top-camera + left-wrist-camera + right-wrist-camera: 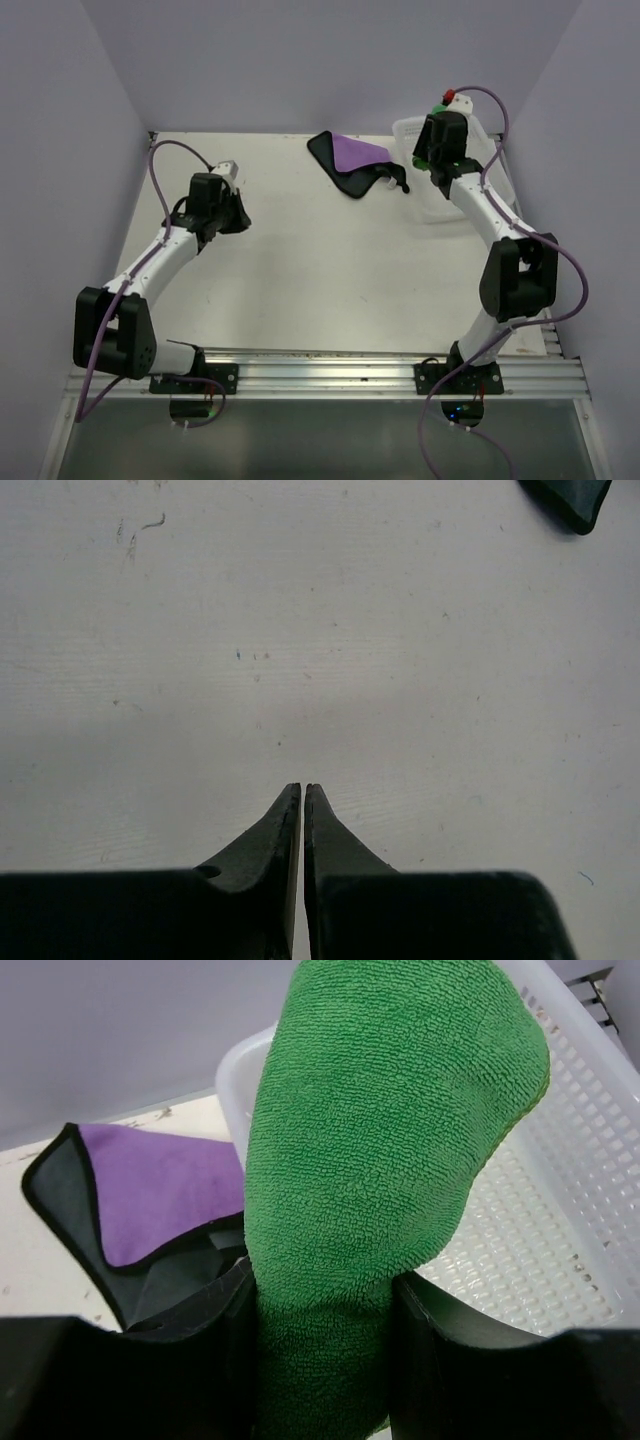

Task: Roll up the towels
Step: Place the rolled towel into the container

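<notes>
Task judged partly done: the green towel is seen rolled.

- Green towel point(390, 1130): gripped in the right claw point(325, 1345), whose jaws are clamped on a rolled part of the cloth. The rest is seen bulging past the fingers, over the white lattice basket point(560, 1190). The basket is placed at the far right corner of the worktop point(300, 270). Whether the towel is touching the basket floor cannot be told.
- Purple towel point(352, 155): laid on the worktop at the far edge, right of centre, just beside the basket's left wall. It is loosely folded over with the black back and edging exposed. It is not rolled, and no claw is on it.
- Left claw point(302, 790): held over bare worktop on the left side, well apart from both towels. The jaws are drawn almost together with only a sliver of gap, and nothing is held. A dark cloth corner is caught at the top right of the left wrist view, probably the purple towel's edge.

Left to do, as judged: the rolled green towel is to be set down in the basket. The purple towel is to be flattened and rolled too. Only the purple towel's roll remains outstanding.
</notes>
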Robot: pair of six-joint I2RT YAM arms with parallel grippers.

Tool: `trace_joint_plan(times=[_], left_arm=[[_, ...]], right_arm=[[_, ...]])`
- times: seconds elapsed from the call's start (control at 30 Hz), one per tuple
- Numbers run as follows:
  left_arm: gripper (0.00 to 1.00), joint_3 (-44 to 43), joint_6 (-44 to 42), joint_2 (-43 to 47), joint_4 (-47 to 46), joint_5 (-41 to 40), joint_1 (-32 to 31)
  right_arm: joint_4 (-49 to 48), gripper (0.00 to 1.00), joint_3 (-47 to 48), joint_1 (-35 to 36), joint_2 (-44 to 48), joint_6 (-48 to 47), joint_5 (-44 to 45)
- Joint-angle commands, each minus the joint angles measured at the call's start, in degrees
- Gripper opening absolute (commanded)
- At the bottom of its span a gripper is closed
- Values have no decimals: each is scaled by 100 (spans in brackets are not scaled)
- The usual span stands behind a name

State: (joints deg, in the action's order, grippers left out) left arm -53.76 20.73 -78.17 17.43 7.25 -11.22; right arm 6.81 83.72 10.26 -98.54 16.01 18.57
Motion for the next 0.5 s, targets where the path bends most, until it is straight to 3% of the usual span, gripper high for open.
trace_joint_plan(times=[0.0,0.27,0.47], left_arm=[[8,-56,-175,-128,-73,93,68],[6,-144,-183,-400,-91,224,94],[5,-205,-166,-585,-135,426,120]], right_arm=[[-1066,13,-337,-182,-156,174,192],[-1832,13,-453,-683,-1043,385,-20],[-1806,15,-804,-1000,-1299,763,-520]])
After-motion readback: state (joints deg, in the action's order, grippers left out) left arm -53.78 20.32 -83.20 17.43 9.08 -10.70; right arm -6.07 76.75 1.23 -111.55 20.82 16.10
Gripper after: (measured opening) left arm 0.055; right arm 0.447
